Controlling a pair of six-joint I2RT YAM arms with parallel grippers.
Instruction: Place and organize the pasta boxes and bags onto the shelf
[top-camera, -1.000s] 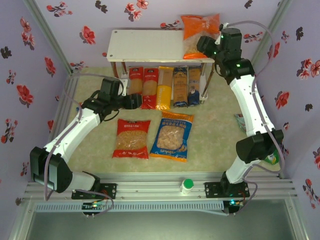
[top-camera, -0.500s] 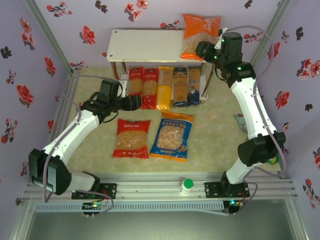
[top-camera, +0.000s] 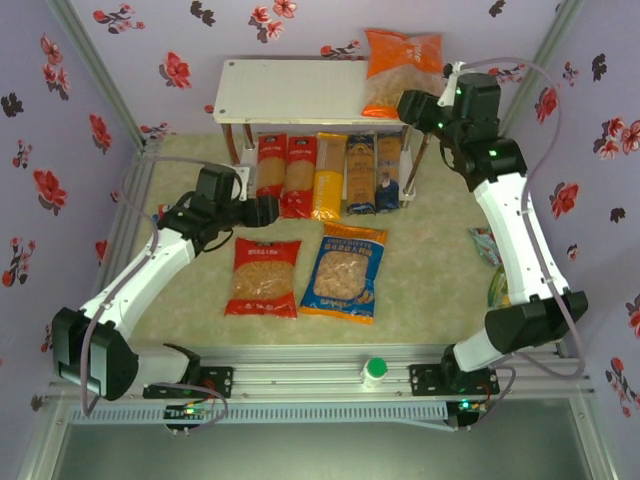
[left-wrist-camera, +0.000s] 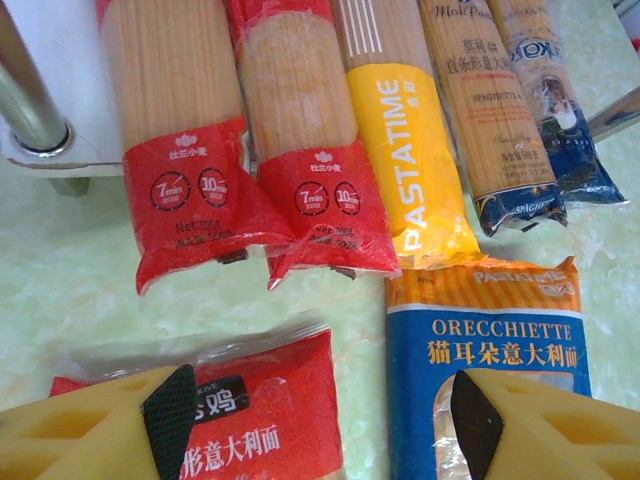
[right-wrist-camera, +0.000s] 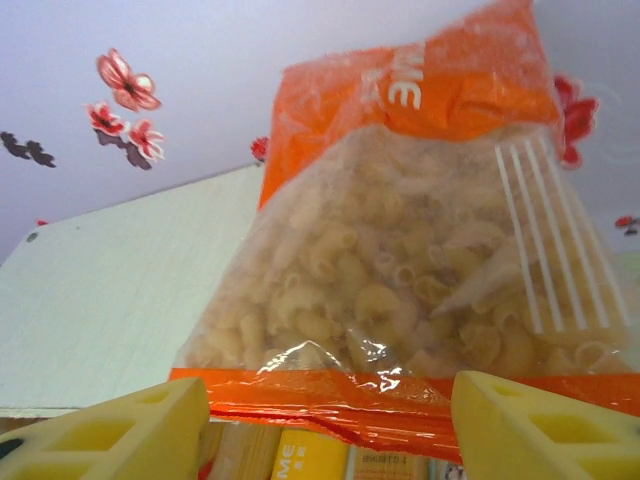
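orange bag on shelf top board, right end, seam at front edge. right gripper spread, beside seam. bare board leftward. left gripper spread wide near red bag.

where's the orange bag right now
In the top external view the orange bag lies on the top board of the shelf, at its right end, just beyond the right gripper.

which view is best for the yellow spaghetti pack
Left wrist: the yellow spaghetti pack lies close, its PASTATIME label readable. Top external shows it small, middle of five packs at the shelf. Right wrist catches a yellow sliver beneath the orange bag.
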